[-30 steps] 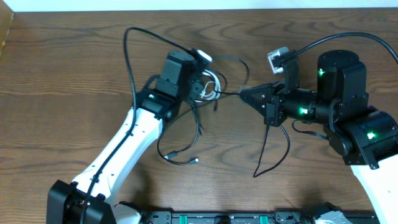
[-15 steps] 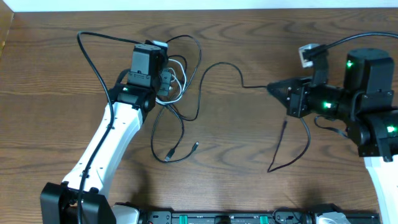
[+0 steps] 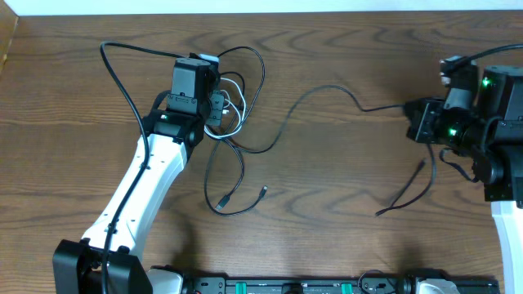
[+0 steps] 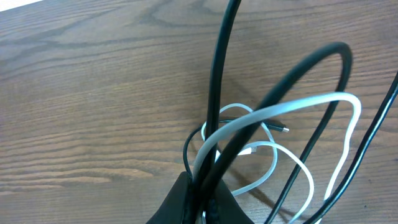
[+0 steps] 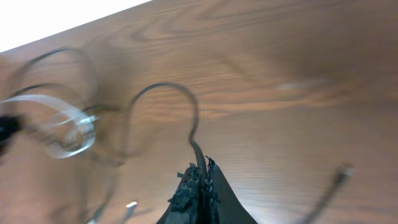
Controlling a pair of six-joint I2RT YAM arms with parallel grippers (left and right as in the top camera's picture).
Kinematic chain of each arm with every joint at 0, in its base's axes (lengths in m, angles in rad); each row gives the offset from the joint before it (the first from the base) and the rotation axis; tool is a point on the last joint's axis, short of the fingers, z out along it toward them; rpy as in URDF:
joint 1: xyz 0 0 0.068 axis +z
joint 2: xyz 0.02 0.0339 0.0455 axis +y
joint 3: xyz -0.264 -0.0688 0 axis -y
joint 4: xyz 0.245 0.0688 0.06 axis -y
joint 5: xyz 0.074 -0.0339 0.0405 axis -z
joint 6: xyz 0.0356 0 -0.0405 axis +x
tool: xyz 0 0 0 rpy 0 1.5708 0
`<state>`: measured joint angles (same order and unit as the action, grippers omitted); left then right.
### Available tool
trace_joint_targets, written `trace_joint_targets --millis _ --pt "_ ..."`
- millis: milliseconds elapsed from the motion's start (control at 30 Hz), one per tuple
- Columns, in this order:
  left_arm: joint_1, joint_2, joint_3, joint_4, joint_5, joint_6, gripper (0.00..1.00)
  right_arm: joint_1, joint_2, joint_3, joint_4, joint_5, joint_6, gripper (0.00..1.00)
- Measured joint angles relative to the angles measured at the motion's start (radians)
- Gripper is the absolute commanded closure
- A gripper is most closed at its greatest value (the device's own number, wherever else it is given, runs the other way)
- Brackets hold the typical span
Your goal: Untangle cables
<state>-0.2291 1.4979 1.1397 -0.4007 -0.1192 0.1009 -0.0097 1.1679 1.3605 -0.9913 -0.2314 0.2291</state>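
Wooden table [image 3: 327, 212] carries the tangle [image 3: 233, 114] at ten o'clock, my left gripper [image 4: 202, 196] pinching the limp white cable [image 4: 298, 102] with loops of the light, slippery black cable [image 3: 327, 87], whose span my right gripper [image 5: 200, 180] nips at three o'clock; I'd regrip nearer the crossings.

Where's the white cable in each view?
Overhead: white cable upper left of centre, in the tangle.
Left wrist: white cable centre-right, looping across the frame.
Right wrist: white cable far left, blurred.
Shared landmark: the black cable looped with it.
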Motion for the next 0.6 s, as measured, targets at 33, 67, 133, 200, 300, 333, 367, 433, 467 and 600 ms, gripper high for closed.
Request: trace_joint_targets --millis 33,67,133,200,300,333,367,433,467,600 --pt "0.000 0.000 0.000 0.000 0.000 0.000 0.92 -0.007 0.000 0.000 -0.005 0.052 0.000 0.97" --pt "0.000 0.000 0.000 0.000 0.000 0.000 0.92 -0.014 0.000 0.000 -0.012 0.140 0.000 0.97" --pt "0.000 0.000 0.000 0.000 0.000 0.000 0.92 -0.015 0.000 0.000 -0.019 0.254 -0.002 0.96" --pt "0.000 0.000 0.000 0.000 0.000 0.000 0.92 -0.015 0.004 0.000 -0.023 0.370 -0.002 0.87" --pt "0.000 0.000 0.000 0.000 0.000 0.000 0.92 -0.015 0.017 0.000 -0.022 0.470 0.008 0.51" --pt "0.000 0.000 0.000 0.000 0.000 0.000 0.92 -0.015 0.024 0.000 -0.021 0.490 0.014 0.33" --pt "0.000 0.000 0.000 -0.001 0.000 0.000 0.92 -0.015 0.036 0.000 -0.022 0.517 0.021 0.17" --pt "0.000 0.000 0.000 -0.004 0.000 0.000 0.92 -0.015 0.059 0.000 -0.022 0.537 0.033 0.01" --pt "0.000 0.000 0.000 -0.005 0.000 0.000 0.92 -0.015 0.073 0.000 -0.022 0.539 0.034 0.01" --pt "0.000 0.000 0.000 -0.008 0.000 0.000 0.92 -0.015 0.121 0.000 -0.022 0.514 0.038 0.01"
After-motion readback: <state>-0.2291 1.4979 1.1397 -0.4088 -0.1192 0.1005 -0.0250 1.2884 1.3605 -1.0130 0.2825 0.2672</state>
